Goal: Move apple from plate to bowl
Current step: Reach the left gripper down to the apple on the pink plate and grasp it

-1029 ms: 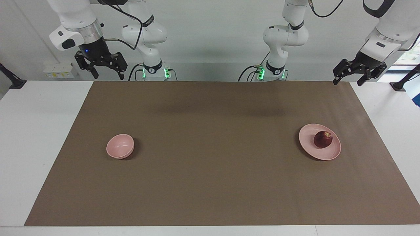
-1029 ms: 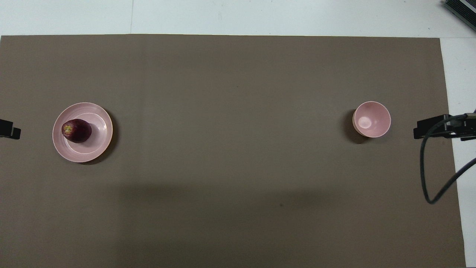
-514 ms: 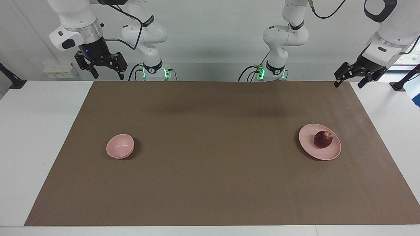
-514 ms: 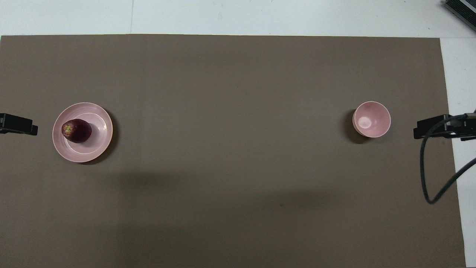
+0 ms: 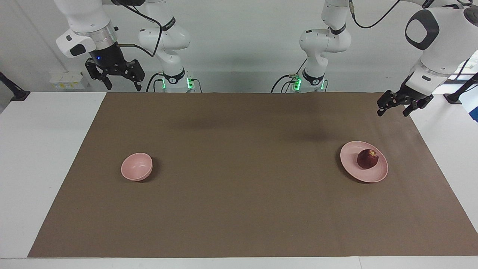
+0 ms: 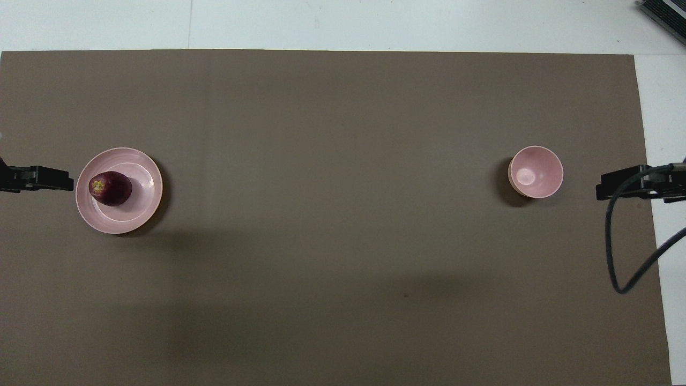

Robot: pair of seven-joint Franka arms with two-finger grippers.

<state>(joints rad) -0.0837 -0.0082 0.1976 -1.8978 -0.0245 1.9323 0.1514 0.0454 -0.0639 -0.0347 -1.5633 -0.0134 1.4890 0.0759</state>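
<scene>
You saw a matt brown paper-like mat [image 5: 239, 209]; the pink plate [image 5: 351, 168] and bowl [image 5: 136, 167] looked smooth, faintly glossy.

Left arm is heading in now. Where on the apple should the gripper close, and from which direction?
Grip the apple across its widest middle, coming straight down from above. It is round and sits on the plate, whose low rim would likely hinder a sideways approach. The left gripper, open, is up in the air, not yet over the plate; the right gripper waits.
</scene>
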